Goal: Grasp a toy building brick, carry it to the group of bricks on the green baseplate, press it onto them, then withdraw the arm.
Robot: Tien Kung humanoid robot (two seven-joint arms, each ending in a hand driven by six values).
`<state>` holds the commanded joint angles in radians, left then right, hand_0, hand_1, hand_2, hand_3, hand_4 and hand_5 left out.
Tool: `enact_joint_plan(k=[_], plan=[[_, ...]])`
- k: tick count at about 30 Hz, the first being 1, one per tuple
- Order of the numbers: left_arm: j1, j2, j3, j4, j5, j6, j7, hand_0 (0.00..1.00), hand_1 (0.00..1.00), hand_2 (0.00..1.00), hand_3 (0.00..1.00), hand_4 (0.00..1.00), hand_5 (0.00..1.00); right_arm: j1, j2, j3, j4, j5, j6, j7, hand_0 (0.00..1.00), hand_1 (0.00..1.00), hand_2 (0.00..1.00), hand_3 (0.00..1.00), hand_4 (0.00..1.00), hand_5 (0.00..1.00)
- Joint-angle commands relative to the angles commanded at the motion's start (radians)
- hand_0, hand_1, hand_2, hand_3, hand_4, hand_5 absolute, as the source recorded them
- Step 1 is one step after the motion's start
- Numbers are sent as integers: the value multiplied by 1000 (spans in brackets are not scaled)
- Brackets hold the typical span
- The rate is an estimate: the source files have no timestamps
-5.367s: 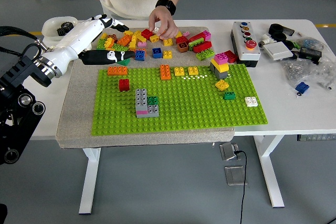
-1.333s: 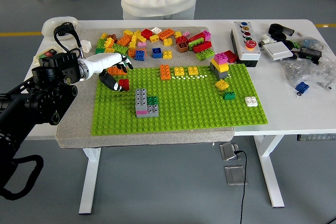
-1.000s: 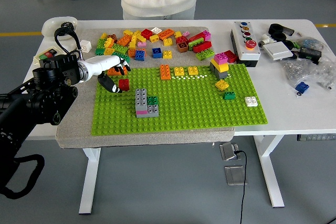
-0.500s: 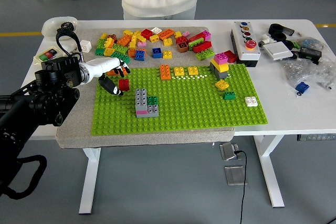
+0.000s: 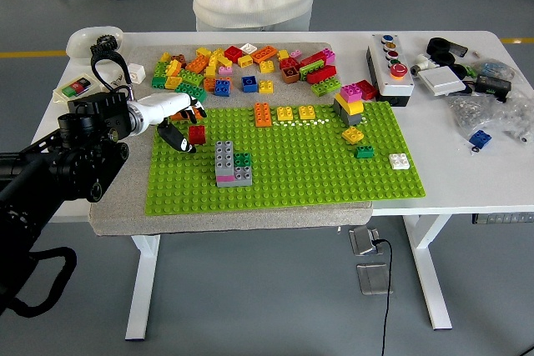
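One robot hand (image 5: pixel 178 117) (the left) touches a red brick (image 5: pixel 197 133)

No text, label, brand or number can be read here. The button box (image 5: pixel 390 67) on the table (image 5: pixel 450 185) has coloured buttons, but any marks on them are too small to tell. The small card (image 5: pixel 76 87) with a green and a red patch at the left edge of the table shows no letters that I can read. The bricks carry no visible print.
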<state>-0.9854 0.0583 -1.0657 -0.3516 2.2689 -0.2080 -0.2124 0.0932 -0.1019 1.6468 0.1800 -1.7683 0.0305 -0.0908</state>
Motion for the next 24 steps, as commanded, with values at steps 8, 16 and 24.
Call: enact_joint_plan(k=[8,16,24], plan=[[-6,-5,7,8,0,12,5,810,753,670,706,886,183,2,1,0,0,2,0,0,744,638,681,635,855,571],[-7,-9,16,19,0,24,8,796,732,628,633,843,226,2,0,1,0,2,0,0,744,638,681,635,855,571],[-10,-14,17,24,0,36,12,790,725,617,619,835,235,2,0,2,0,3,-1,0,744,637,681,635,855,570]])
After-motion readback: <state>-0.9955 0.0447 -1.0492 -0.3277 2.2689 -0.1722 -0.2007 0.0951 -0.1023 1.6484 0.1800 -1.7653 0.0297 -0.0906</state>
